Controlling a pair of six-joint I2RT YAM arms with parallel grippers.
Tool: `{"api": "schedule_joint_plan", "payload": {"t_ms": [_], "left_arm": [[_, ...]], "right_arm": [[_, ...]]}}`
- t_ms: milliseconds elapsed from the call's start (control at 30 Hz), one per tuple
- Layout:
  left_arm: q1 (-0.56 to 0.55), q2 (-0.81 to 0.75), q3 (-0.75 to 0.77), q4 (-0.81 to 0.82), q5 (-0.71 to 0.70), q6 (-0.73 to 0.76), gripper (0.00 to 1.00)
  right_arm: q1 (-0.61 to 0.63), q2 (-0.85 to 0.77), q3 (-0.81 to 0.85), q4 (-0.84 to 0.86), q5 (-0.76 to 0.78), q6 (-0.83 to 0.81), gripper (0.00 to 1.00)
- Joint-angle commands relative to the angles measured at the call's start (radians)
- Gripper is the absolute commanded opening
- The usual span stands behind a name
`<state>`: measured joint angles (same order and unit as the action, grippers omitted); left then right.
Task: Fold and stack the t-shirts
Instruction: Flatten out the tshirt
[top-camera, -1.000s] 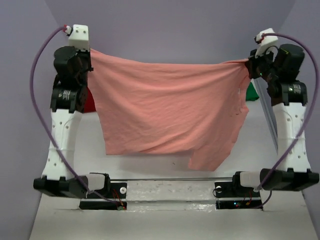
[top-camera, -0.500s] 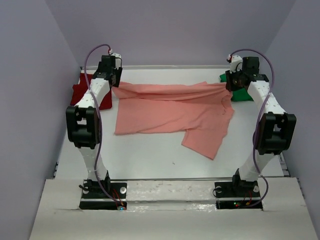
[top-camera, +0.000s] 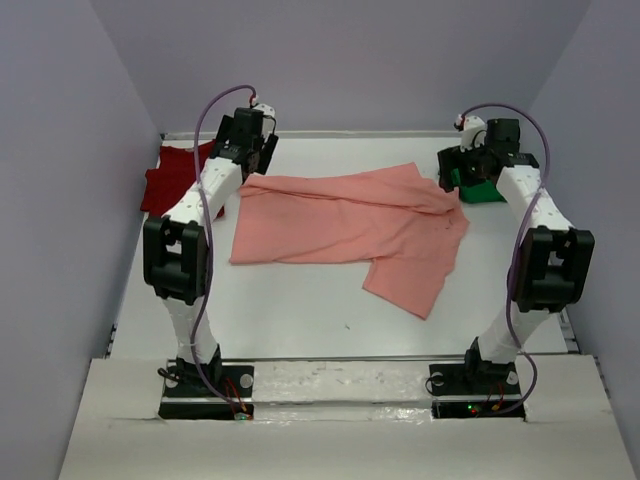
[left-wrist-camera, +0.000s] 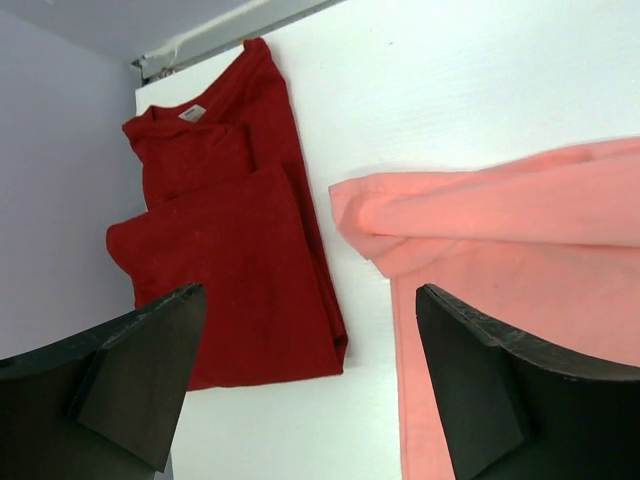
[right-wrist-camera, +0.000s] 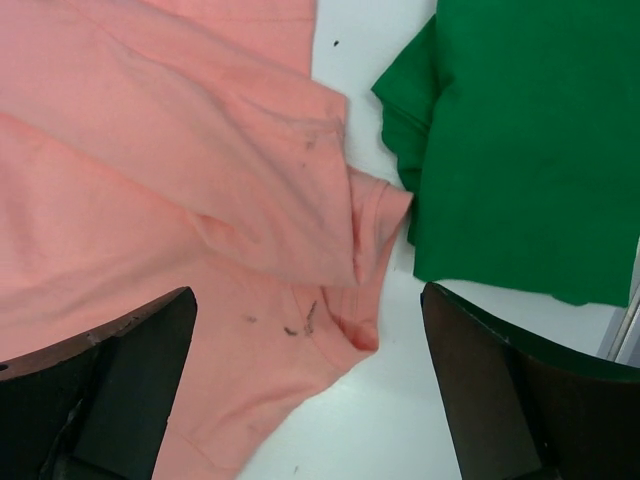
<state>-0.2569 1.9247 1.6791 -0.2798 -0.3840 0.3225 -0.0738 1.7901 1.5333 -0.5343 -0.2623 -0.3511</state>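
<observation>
Since the earlier frame the pink t-shirt (top-camera: 345, 222) has left both grips and settled on the surface (top-camera: 300, 310), spread out with its far edge rumpled. The left end effector (left-wrist-camera: 310, 370) and right end effector (right-wrist-camera: 310, 380) hang released, jaws wide, over its far corners (a red t-shirt (left-wrist-camera: 230, 250) just beside the left corner, a green t-shirt (right-wrist-camera: 530, 130) by the right).

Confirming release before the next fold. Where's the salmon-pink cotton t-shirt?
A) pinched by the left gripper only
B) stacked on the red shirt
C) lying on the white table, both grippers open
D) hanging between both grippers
C: the salmon-pink cotton t-shirt lies spread on the white table, and the left gripper and right gripper are open with nothing between their fingers.
</observation>
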Motion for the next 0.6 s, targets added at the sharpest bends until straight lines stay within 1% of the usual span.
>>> {"api": "schedule_joint_plan", "payload": {"t_ms": [0,67,100,133,167,200,300,333,433,500,567], "left_arm": [[0.005,-0.217,-0.057,-0.064,0.143,0.007,0.99],[-0.001,-0.26,-0.081,-0.174,0.189,-0.011,0.99],[0.001,-0.269,-0.102,-0.218,0.244,-0.017,0.99],[0.002,-0.294,-0.131,-0.267,0.275,-0.007,0.99],[0.002,-0.306,-0.154,-0.268,0.293,-0.007,0.99],[0.004,-0.331,-0.209,-0.307,0.336,0.0,0.99],[0.004,-0.349,-0.284,-0.369,0.379,0.02,0.99],[0.005,-0.352,-0.332,-0.378,0.423,0.029,0.99],[0.007,-0.339,-0.398,-0.423,0.468,0.029,0.99],[0.008,-0.316,-0.432,-0.438,0.511,0.023,0.99],[0.008,-0.279,-0.453,-0.444,0.524,0.015,0.99]], "right_arm": [[-0.006,-0.158,-0.056,-0.061,-0.055,0.003,1.0],[-0.006,-0.213,-0.088,-0.133,-0.084,0.009,1.0],[-0.006,-0.275,-0.129,-0.153,-0.097,0.005,1.0],[-0.006,-0.303,-0.148,-0.195,-0.101,0.004,1.0],[-0.006,-0.328,-0.16,-0.22,-0.098,0.006,1.0],[-0.006,-0.369,-0.189,-0.263,-0.098,0.008,1.0],[-0.006,-0.419,-0.239,-0.303,-0.089,0.014,1.0],[-0.006,-0.437,-0.271,-0.329,-0.094,0.014,0.99],[-0.006,-0.436,-0.314,-0.375,-0.089,0.026,0.99],[-0.006,-0.417,-0.328,-0.4,-0.098,0.026,0.98],[-0.006,-0.396,-0.343,-0.412,-0.104,0.029,0.98]]}}
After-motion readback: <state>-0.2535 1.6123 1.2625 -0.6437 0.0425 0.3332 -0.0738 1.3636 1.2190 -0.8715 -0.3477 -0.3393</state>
